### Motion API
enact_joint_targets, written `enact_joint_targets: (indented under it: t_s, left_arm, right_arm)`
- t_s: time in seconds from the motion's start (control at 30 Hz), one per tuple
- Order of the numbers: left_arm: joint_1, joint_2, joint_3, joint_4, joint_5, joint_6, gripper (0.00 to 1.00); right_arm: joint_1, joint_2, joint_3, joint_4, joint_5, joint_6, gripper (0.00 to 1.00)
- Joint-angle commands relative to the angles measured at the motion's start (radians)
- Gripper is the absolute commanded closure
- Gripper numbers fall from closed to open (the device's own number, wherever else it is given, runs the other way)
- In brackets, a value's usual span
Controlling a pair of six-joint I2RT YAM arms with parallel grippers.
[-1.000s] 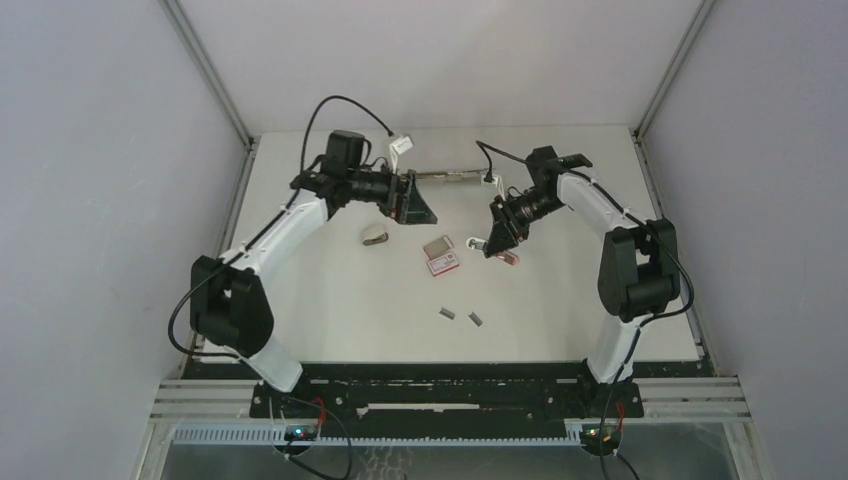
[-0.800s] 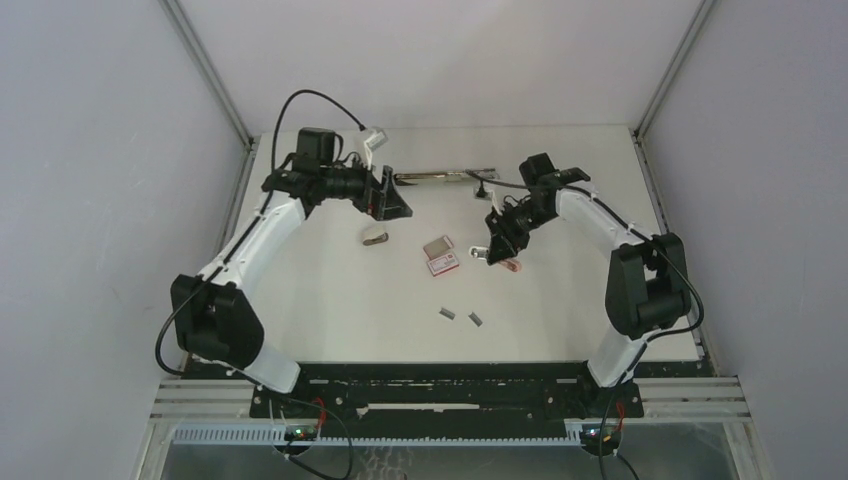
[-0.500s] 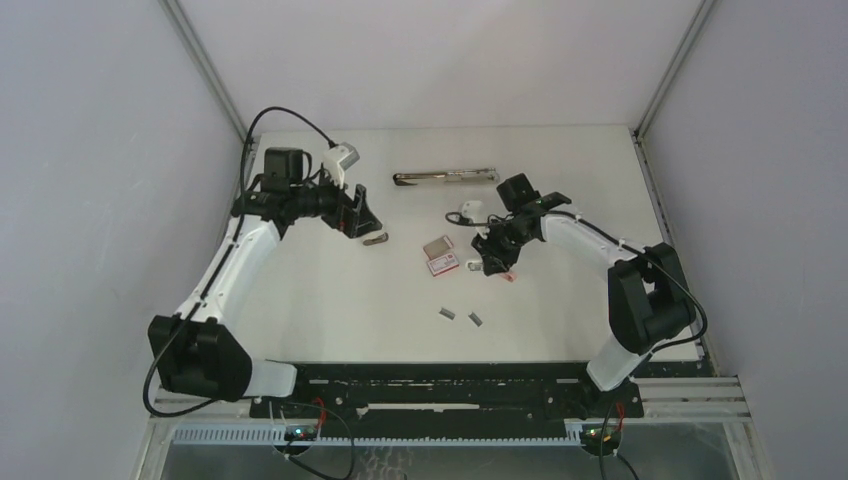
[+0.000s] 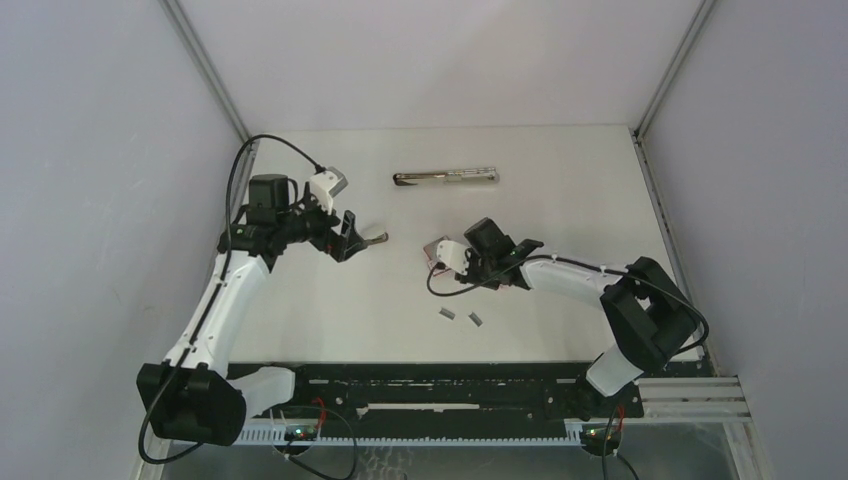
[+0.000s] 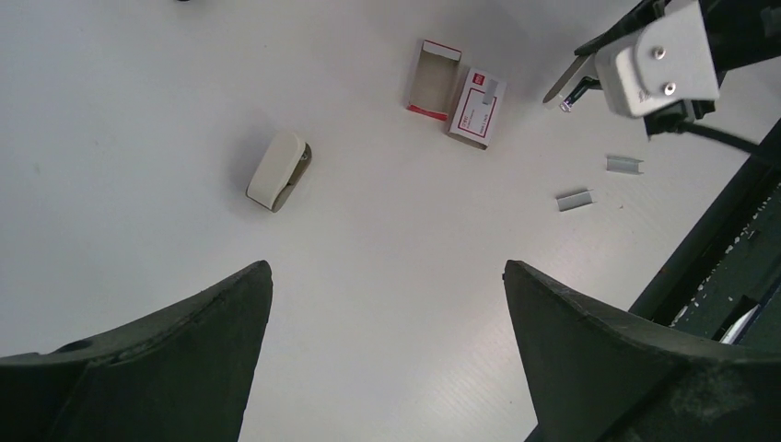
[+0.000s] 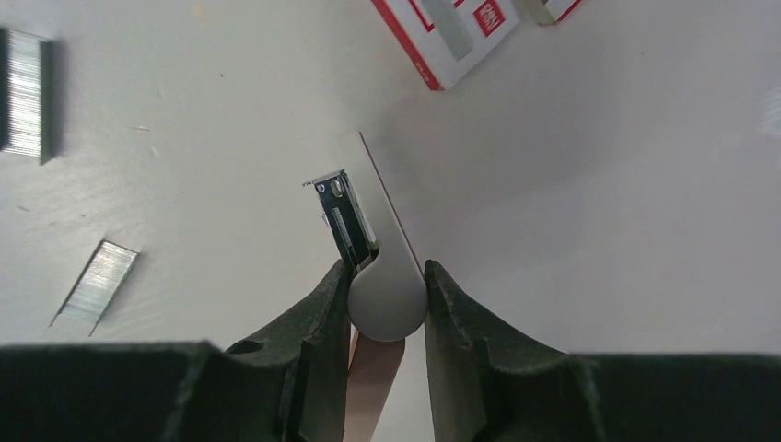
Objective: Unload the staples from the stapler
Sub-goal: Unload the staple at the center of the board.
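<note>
**Status: right tool gripping a small stapler, staples loose on the surface**

1. Right tool. I read the right tool [image 6: 387, 308] as pinching the rounded white end of a small stapler [image 6: 390, 281]. Its fingers [image 6: 318, 322] press against that end from either side. The metal magazine [image 6: 345, 216] of the stapler projects forward past the fingertips, low over the white surface [image 4: 560, 200]. I cannot tell whether the magazine touches the surface.

2. Staples. The staples [image 6: 94, 281] lie loose on the surface as two short grey strips, outside the stapler. In the right wrist view, one strip lies to the near left of the held stapler. The second strip [image 6: 26, 92] lies farther off, at the left edge of that view. In the top view the two sit near each other but apart, between the right tool and the arm bases.

3. Box. A red-and-white box [image 6: 451, 32] lies ahead of the right tool. In the left wrist view its tray [image 5: 433, 67] and sleeve [image 5: 479, 95] lie separated, just beside each other.

4. Left tool. The left tool [image 5: 385, 272] is spread wide above the surface, with only bare surface between its fingers. A beige stapler [image 5: 278, 170] lies ahead of it, well apart from the box.

5. Far side. A long grey metal item [image 4: 445, 177] lies on the far part of the surface, apart from both arms.
</note>
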Motion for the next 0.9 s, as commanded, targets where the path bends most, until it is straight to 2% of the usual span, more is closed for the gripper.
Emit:
enact_joint_targets:
  t_s: [0.0,0.3,0.47,0.67,0.87]
  left_arm:
    - [0.009,-0.035,-0.030,0.055,-0.002,0.025,0.00]
    - [0.009,-0.047,-0.045,0.073,-0.003,0.015,0.00]
    - [0.009,-0.057,-0.053,0.080,0.000,0.013,0.00]
    - [0.008,-0.055,-0.053,0.079,0.011,0.011,0.00]
    - [0.009,-0.055,-0.055,0.081,0.016,0.013,0.00]
  right_arm:
    - [0.068,-0.015,-0.051,0.179,0.202,-0.070,0.85]
    - [0.162,0.023,-0.105,0.275,0.348,-0.151,0.85]
    - [0.175,0.008,-0.104,0.241,0.294,-0.149,0.86]
    - [0.203,0.067,-0.098,0.221,0.311,-0.154,0.86]
    - [0.195,0.046,-0.080,0.210,0.282,-0.117,0.86]
